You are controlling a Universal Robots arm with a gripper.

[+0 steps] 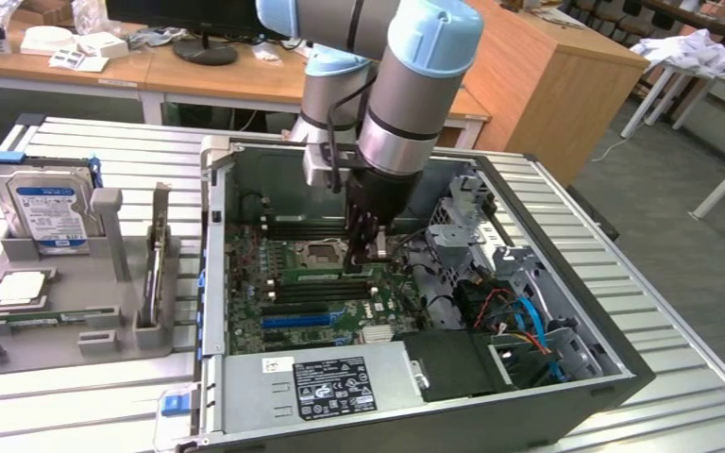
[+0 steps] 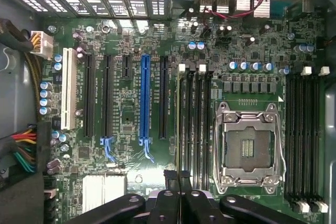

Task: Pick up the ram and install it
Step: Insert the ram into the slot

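Observation:
The open computer case (image 1: 615, 368) lies on the table with the motherboard (image 2: 126, 119) facing up. My gripper (image 1: 365, 257) reaches down into it beside the CPU socket (image 2: 249, 148). In the wrist view the gripper (image 2: 177, 178) is shut, its fingertips pressed together over the black memory slot farthest from the socket. The ram (image 2: 177, 119) shows edge-on as a thin strip running from the fingertips along that slot. I cannot tell whether it is seated or just above the slot. Three more black memory slots (image 2: 202, 119) lie between it and the socket.
On the exterior view's left a grey fixture (image 1: 67, 316) holds a blue-labelled hard drive (image 1: 45, 215), a square chip (image 1: 20, 288) and a thin upright board (image 1: 159, 255). The power supply (image 1: 337, 387) and loose cables (image 1: 527, 326) crowd the case's near end. A blue expansion slot (image 2: 145, 98) runs parallel to the memory slots.

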